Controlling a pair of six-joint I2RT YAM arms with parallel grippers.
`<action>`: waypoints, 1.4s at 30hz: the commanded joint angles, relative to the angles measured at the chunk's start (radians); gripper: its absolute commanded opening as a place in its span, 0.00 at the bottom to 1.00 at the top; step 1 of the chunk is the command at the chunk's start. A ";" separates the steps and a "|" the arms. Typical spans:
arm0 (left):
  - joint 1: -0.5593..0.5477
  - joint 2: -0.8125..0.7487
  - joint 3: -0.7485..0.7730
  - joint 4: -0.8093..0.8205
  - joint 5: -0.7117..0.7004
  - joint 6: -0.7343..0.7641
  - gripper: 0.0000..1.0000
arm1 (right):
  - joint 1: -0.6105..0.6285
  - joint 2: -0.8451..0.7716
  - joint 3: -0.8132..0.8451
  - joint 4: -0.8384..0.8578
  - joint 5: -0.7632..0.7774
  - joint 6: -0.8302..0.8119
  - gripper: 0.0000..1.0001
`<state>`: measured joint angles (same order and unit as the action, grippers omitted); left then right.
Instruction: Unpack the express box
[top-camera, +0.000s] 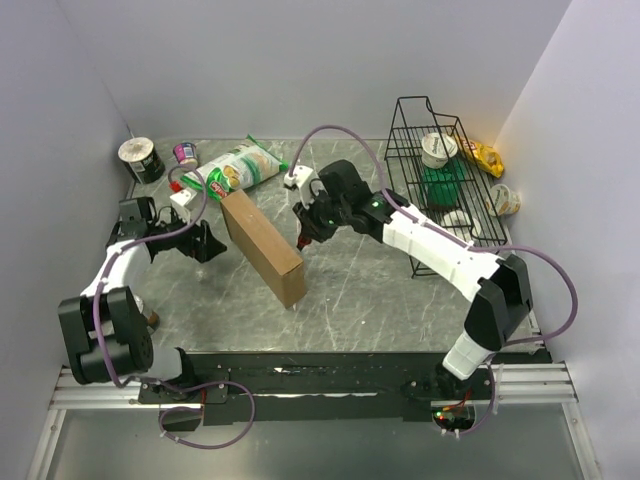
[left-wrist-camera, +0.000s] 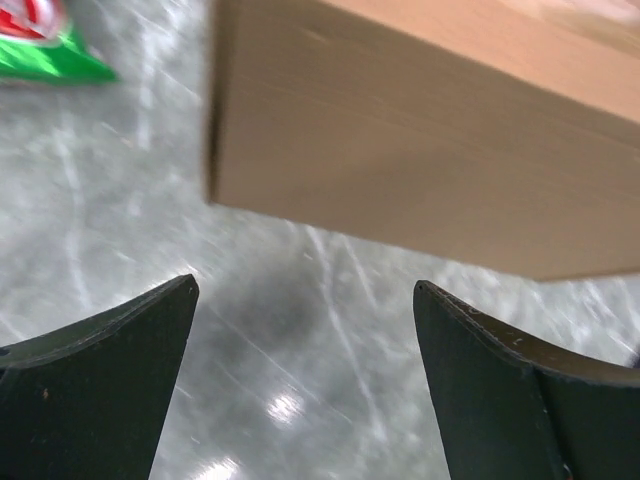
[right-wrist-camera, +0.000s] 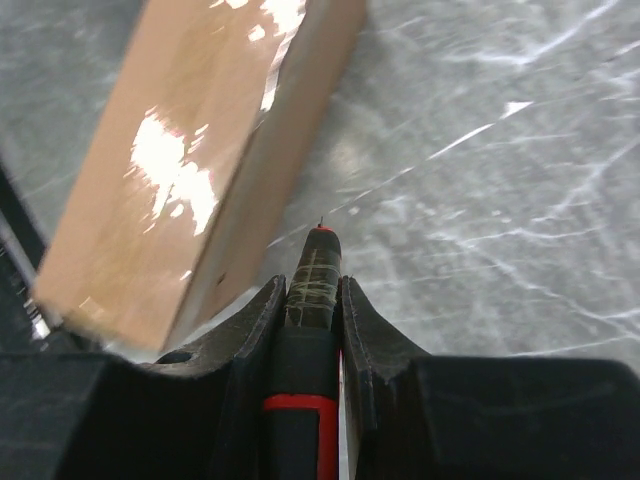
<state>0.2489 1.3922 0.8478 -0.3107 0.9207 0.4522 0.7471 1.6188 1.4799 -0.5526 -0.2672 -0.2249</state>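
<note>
Cardboard fills most of the view ahead of the left tool (left-wrist-camera: 305, 290). The express box (top-camera: 262, 245) stands on one long edge on the bench (top-camera: 380, 290), set between my two tools and closed as far as I can see. The left tool's fingers are spread wide with nothing between them. The box's broad brown face lies just beyond their tips, with a strip of bare bench showing in the gap, so there is no contact on that side.

The right tool (right-wrist-camera: 312, 290) faces the opposite side of the box. Its fingers are clamped on a thin black stick (right-wrist-camera: 315, 265) with a red band. The stick's taped, red-capped tip pokes out past the fingertips and points down at the bench. From this tool the box sits ahead and to the left, with the tip just beside its lower edge. I cannot tell whether the two touch.

A green-and-white snack bag (top-camera: 235, 168) lies flat past the box's far end, up and left in the left tool's view. A wire rack (top-camera: 440, 170) stands well apart, behind the right tool's arm.
</note>
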 joint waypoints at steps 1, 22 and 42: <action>-0.008 -0.110 0.005 -0.178 0.056 0.177 0.95 | -0.031 0.033 0.082 0.071 0.080 0.004 0.00; -0.160 -0.110 0.394 0.040 -0.262 0.070 0.96 | -0.175 -0.206 -0.184 0.054 -0.056 -0.068 0.00; -0.111 0.346 0.473 0.176 -0.404 -0.399 0.97 | 0.018 -0.201 -0.290 0.217 -0.322 0.044 0.00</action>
<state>0.1410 1.6981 1.3128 -0.1051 0.4728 0.0032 0.7414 1.3979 1.1316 -0.4587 -0.5640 -0.2504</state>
